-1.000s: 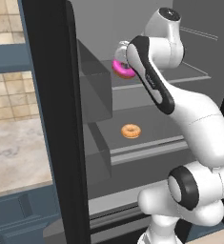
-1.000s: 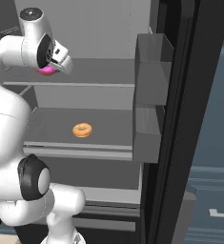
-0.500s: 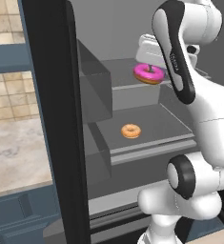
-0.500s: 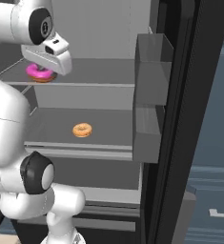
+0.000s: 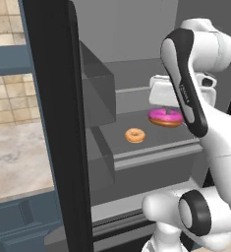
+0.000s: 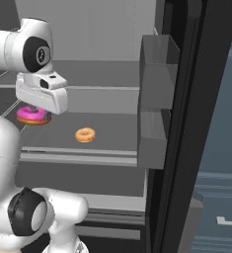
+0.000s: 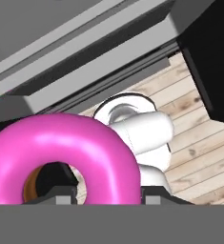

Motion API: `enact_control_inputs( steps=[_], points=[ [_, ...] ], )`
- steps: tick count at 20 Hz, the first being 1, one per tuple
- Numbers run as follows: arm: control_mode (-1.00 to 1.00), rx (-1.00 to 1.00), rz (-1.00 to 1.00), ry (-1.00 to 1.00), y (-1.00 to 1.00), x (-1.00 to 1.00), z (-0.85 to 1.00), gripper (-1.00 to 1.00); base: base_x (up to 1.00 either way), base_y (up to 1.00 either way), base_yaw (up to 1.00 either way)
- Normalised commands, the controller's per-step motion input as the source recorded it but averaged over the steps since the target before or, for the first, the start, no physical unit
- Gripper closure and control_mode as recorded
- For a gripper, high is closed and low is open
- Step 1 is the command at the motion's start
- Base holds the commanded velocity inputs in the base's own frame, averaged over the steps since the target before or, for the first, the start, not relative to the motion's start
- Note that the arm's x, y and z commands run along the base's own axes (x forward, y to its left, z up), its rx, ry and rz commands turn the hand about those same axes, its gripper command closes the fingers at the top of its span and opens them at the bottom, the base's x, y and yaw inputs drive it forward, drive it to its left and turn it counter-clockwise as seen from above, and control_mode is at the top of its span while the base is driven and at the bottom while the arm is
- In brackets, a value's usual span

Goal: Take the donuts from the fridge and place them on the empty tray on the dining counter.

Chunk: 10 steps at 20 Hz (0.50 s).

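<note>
Since a second ago the arm has drawn back and down, out of the fridge (image 6: 196,99): the pink donut (image 5: 165,117) sat up at the upper shelf then, and now hangs lower, level with the middle shelf (image 5: 151,142) and near its front edge. The pincer (image 6: 33,109) has stayed clenched on the pink donut the whole way. The orange donut (image 5: 135,135) has not moved; it lies flat on the middle shelf.

The pink donut (image 6: 32,115) is a fat ring with glossy bright pink frosting on top and a tan underside showing at its lower rim. In the hand view it (image 7: 61,152) looms large, held flat, with the dark tips at either side of its lower edge. The orange donut (image 6: 85,134) is smaller, a plain orange-tan ring, and lies apart from the pink one, nearer the fridge's middle.

The fridge is black outside and grey inside. Its open door (image 5: 55,123) stands as a tall black slab at the left of the left base view, with grey door bins (image 5: 97,98) jutting beside the shelves. In the right base view another grey bin (image 6: 157,99) hangs on the right door, just beside the shelf end. Below the donut in the hand view lies pale wood floor (image 7: 204,152).
</note>
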Motion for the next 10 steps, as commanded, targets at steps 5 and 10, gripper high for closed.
enact_control_inputs(
  steps=[5, 10],
  points=[
    [-1.0, -0.02, 0.0, 0.05, -0.08, -0.66, -0.65, 1.0, 0.0, 0.0, 0.0],
    [-1.0, -0.02, 0.0, 0.0, -0.05, -0.03, -0.33, 1.0, 0.0, 0.0, 0.0]
  ],
)
